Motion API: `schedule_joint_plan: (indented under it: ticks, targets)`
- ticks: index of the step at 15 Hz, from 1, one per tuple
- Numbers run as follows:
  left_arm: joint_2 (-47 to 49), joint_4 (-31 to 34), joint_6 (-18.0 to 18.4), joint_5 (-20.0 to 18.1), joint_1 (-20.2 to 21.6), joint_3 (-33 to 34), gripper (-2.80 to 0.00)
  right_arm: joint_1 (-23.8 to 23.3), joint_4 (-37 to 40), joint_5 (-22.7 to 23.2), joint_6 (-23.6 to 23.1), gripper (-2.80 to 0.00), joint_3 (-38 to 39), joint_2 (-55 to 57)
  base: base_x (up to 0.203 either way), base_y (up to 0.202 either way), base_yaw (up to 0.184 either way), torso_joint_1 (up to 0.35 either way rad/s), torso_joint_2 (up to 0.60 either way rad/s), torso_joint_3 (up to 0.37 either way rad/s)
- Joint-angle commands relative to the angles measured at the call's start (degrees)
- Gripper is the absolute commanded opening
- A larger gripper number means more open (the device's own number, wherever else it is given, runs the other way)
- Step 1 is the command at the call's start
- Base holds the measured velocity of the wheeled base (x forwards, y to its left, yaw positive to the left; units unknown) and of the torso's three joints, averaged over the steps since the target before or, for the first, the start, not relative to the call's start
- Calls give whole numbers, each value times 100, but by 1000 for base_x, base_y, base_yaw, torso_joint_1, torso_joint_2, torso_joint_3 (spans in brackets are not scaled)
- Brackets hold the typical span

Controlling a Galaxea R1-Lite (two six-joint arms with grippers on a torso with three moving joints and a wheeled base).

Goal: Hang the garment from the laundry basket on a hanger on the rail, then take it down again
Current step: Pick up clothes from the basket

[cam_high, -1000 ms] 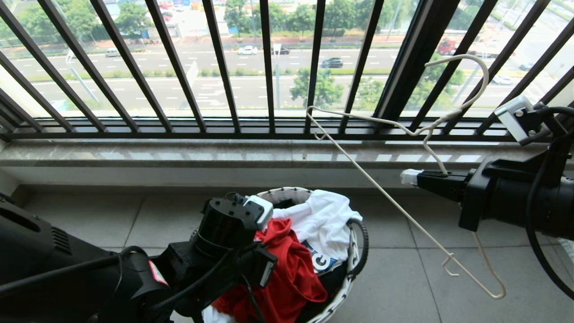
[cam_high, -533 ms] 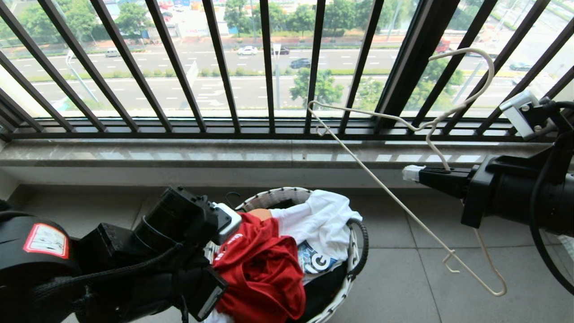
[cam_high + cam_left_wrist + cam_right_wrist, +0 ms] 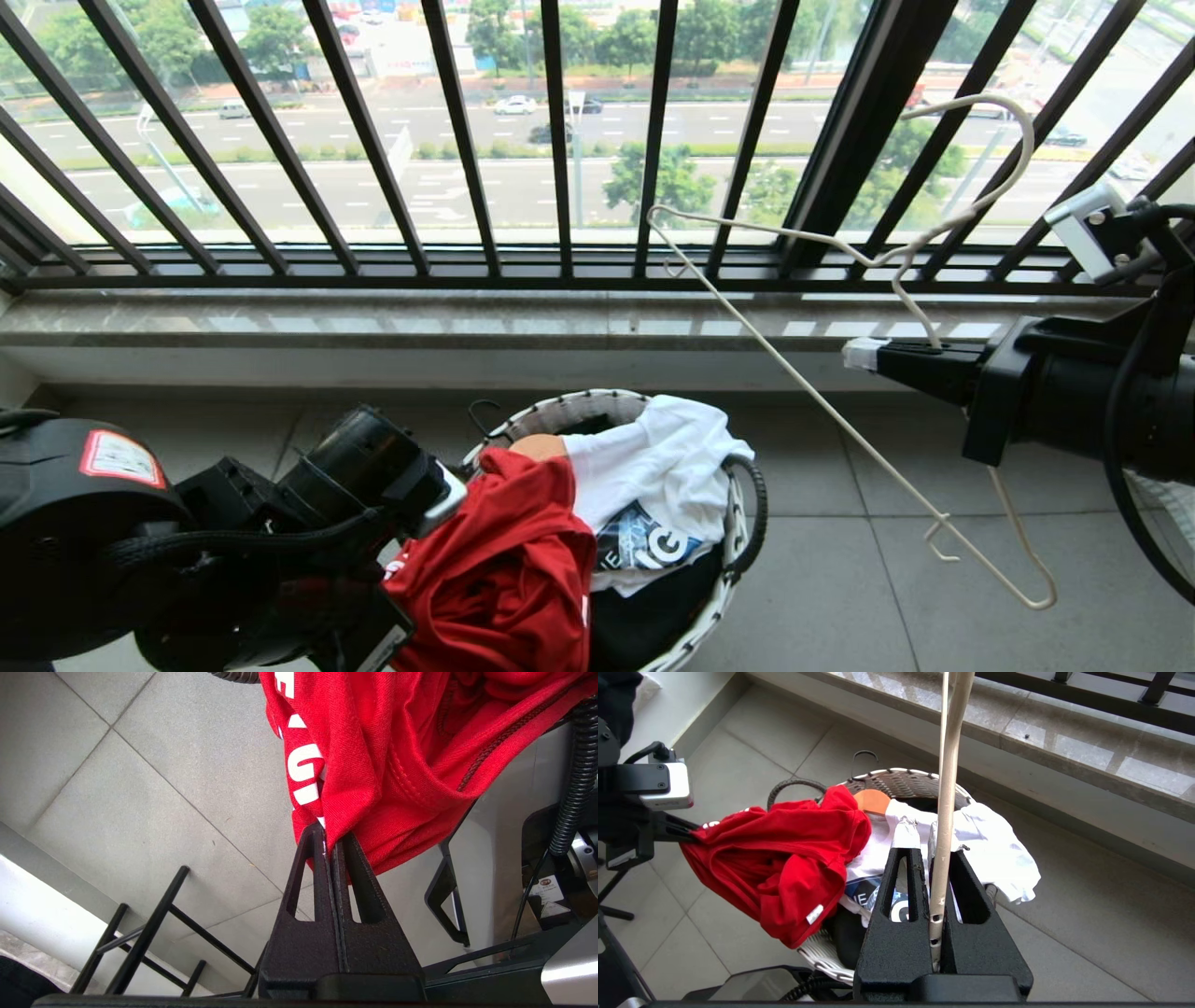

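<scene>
Left claw (image 3: pixel 329 835) pinches the red garment (image 3: pixel 499 583) beside the laundry basket (image 3: pixel 738 569); right claw (image 3: pixel 924 835) grips the hanger (image 3: pixel 822 411).

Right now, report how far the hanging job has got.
Done: right gripper is shut on the hanger; left gripper is shut on the red shirt. In hand: shirt partly drawn out of the basket. Left: thread it onto the hanger, hang it on the rail, not in view.
</scene>
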Motion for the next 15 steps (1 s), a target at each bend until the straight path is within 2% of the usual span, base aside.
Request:
schedule_joint_plan:
  ticks: [1,4,5,10,15]
  targets:
    - [567,-7,-52,17,15,-24,-280,-10,-15,15,0,-280,-4,13,0,0,0,0,0,0]
    - [1053,-268,-98,25,148,-34,-280,-45,-15,15,0,-280,-11,13,0,0,0,0,0,0]
    - [1151,-347,-98,28,205,-43,0,-54,-15,15,0,-280,-20,13,0,0,0,0,0,0]
    - [616,-420,-83,-6,166,-50,0,-80,-15,15,0,-280,-20,13,0,0,0,0,0,0]
    - [-379,-433,-103,-257,-549,-32,0,-80,-15,15,0,-280,-20,-12,0,0,0,0,0,0]
